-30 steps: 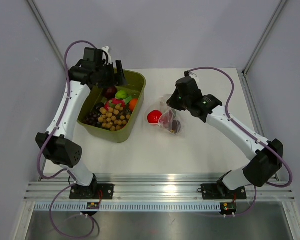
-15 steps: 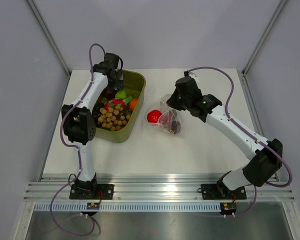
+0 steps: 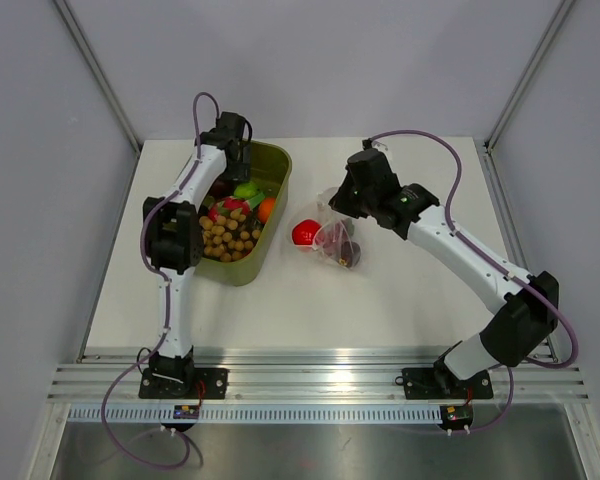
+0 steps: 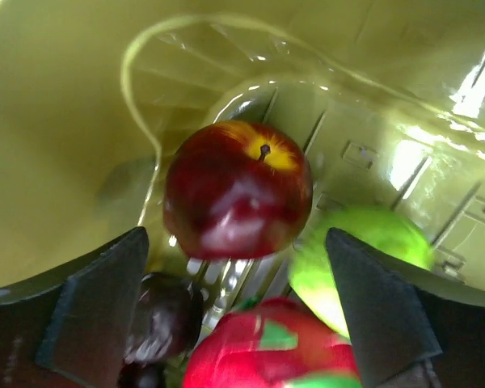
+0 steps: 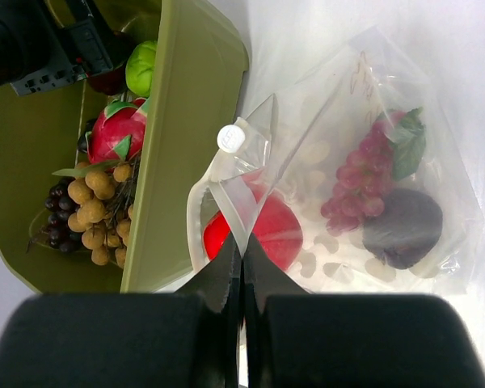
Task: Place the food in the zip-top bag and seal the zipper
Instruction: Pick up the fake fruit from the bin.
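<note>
"While your right gripper (image 5: 241, 246) is pinched shut on the lip of the zip-top bag (image 5: 323, 121), how much of the job would you call done?"

"Under half, by my judgement. You have a bunch of purple grapes (image 5: 364, 174) and a dark purple fruit (image 5: 404, 228) inside the bag. A red fruit (image 5: 267, 230) sits at its mouth, and I cannot tell whether it is fully in. The zipper (image 5: 226, 187) gapes open, so the sealing is all ahead of you."

"And my left side?"

"Your left gripper (image 4: 234, 238) hangs inside the olive tub (image 5: 186, 162), fingers spread wide on either side of a red apple (image 4: 236, 190) and gripping nothing. A green fruit (image 4: 364, 250), an orange one (image 3: 267, 207) and a brown cluster (image 3: 228, 236) lie in that tub too, so expect several more trips."

"What am I working on?"

"A plain white table (image 3: 380, 300), with the bag lying just right of the tub. Pale grey walls (image 3: 310, 60) close in three sides, slanting metal posts (image 3: 95, 70) stand at the back corners, and an aluminium rail (image 3: 320, 380) runs along the near edge under your arms."
</note>
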